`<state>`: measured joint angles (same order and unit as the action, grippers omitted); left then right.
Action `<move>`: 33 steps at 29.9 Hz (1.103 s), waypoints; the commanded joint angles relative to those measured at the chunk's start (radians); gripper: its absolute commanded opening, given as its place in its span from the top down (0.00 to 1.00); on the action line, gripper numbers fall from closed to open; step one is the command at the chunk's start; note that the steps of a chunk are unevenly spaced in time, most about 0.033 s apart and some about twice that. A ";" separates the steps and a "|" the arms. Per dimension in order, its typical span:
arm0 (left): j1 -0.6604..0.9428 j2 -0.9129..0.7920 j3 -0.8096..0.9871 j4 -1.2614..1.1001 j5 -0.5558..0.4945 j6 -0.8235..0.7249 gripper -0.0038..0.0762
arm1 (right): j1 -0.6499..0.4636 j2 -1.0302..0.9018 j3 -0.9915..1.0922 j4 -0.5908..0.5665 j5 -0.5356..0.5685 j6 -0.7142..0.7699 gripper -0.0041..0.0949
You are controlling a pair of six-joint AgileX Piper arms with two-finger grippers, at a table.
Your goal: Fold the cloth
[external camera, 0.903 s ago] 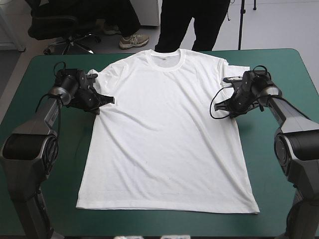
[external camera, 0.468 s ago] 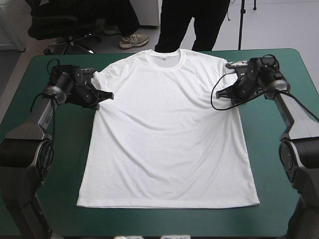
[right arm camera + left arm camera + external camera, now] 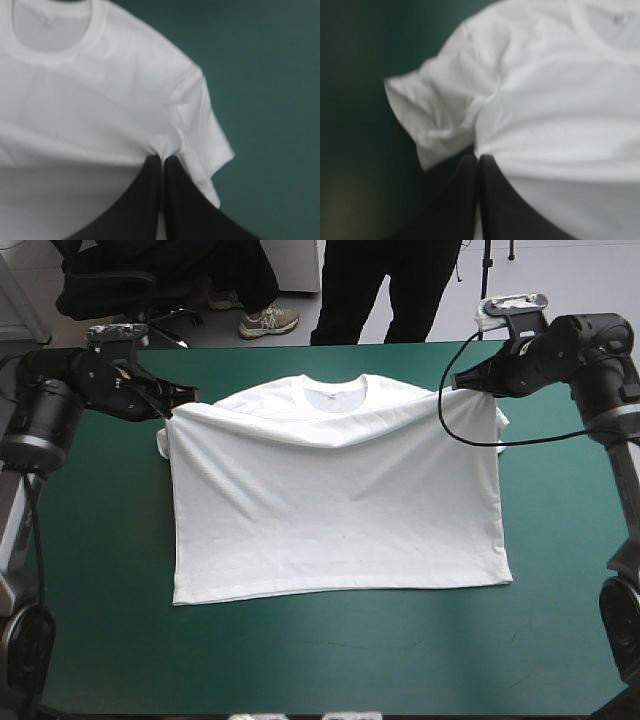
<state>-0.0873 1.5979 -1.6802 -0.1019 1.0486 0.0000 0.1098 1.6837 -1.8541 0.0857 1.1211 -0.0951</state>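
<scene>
Where the teal-green cover showed bare at the table's near side, nothing lay on it. The T-shirt began farther in with its hem, which ran across the table in an almost straight line. From the hem the white cloth spread back, broad and fairly smooth, to a raised ridge strung between the two arms and sagging a little in the middle.

At the ridge's one end the left gripper was clenched on the T-shirt, its black fingers meeting in a point with the cloth's side edge pinched between them. At the other end the right gripper was clamped on the T-shirt's opposite side in the same way. Both pinches sat close under the sleeves.

The wrist views showed this more plainly than the high view. Just beside the left gripper's fingertips the left sleeve stuck out, creased, over the cover. The right sleeve drooped beside the right gripper's fingertips, with wrinkles gathering toward the pinch.

Beyond the ridge, the shoulders and the collar sat nearest the table's far edge. Inside the collar both wrist views caught a small grey label, which the high view did not resolve. Its marking was too small and blurred to read. Only the high view showed the hem and both arms at once.
</scene>
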 commanded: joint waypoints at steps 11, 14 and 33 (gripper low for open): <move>-0.003 -0.382 -0.032 -0.059 -0.084 0.035 0.97 | -0.008 -0.309 -0.092 0.036 -0.068 -0.015 0.98; -0.003 -0.448 -0.032 -0.076 -0.086 0.043 0.97 | -0.008 -0.367 -0.092 0.052 -0.068 -0.015 0.98; -0.003 -0.462 -0.133 -0.135 -0.226 0.078 0.97 | -0.008 -0.409 -0.092 0.086 -0.173 -0.015 0.98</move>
<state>-0.0873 1.0956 -1.7903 -0.2310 0.9372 0.0784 0.1098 1.2550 -1.9183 0.1666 1.0665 -0.1013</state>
